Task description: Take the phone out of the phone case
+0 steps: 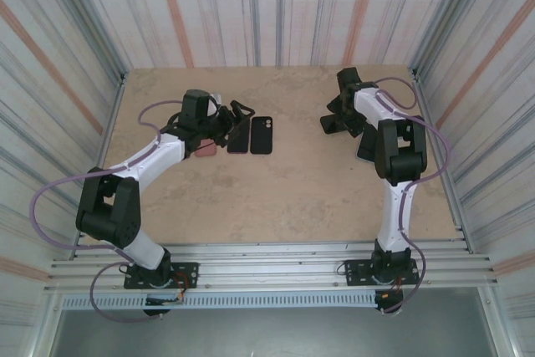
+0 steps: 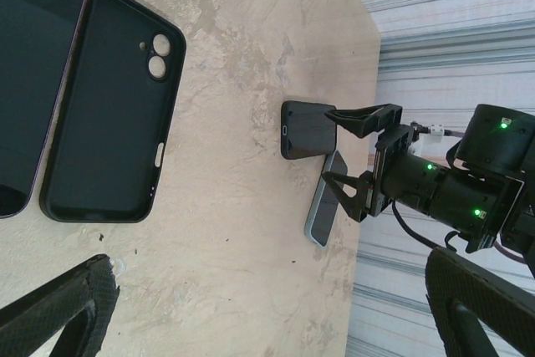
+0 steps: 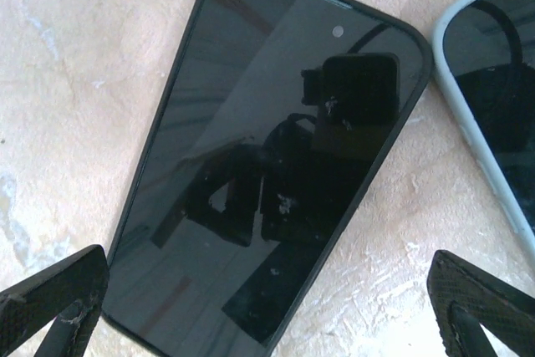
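Hovering right over the black-cased, dark-screened phone (image 3: 267,165), flat on the beige tabletop (image 3: 50,56) between the right fingers (image 3: 50,307), spread wide and empty. Long axis slanted across their gap. Left fingers (image 2: 58,307) likewise open and empty, farther off.

No writing, brand, label or number is legible on the phone case (image 2: 109,106), the phone (image 3: 267,165) or the bench (image 1: 292,198).
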